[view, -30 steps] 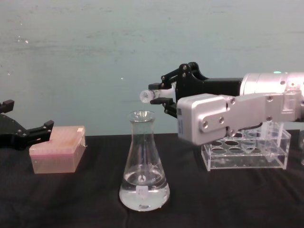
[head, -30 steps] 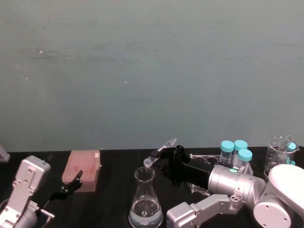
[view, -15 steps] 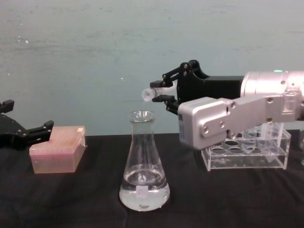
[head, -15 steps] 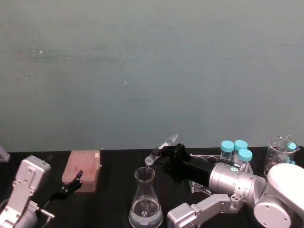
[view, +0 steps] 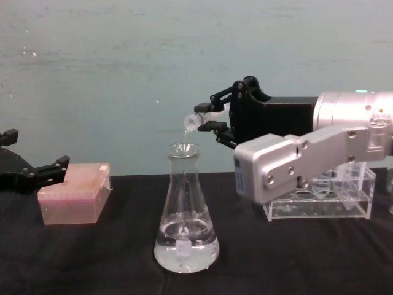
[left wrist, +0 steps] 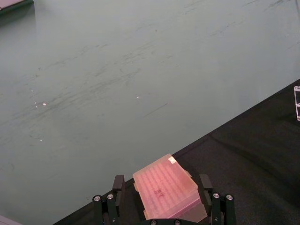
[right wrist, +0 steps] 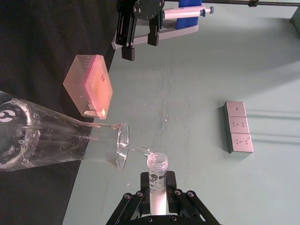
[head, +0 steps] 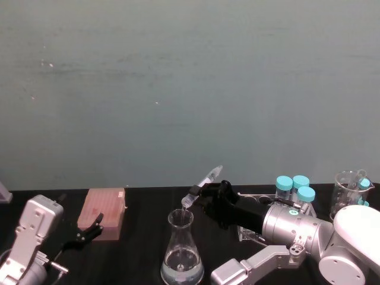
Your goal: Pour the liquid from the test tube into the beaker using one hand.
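Chest view: right gripper (view: 209, 119) holds the test tube (view: 194, 121) tilted over the beaker (view: 185, 212); left gripper (left wrist: 161, 179) spread wide.

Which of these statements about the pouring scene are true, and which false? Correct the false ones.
1. The right gripper holds the test tube tilted above the beaker's mouth. True.
2. The beaker is empty. False: liquid fills its base.
3. The left gripper is open beside the pink box. True.
4. The acrylic rack stands on the beaker's left. False: the tube rack stands on its right.
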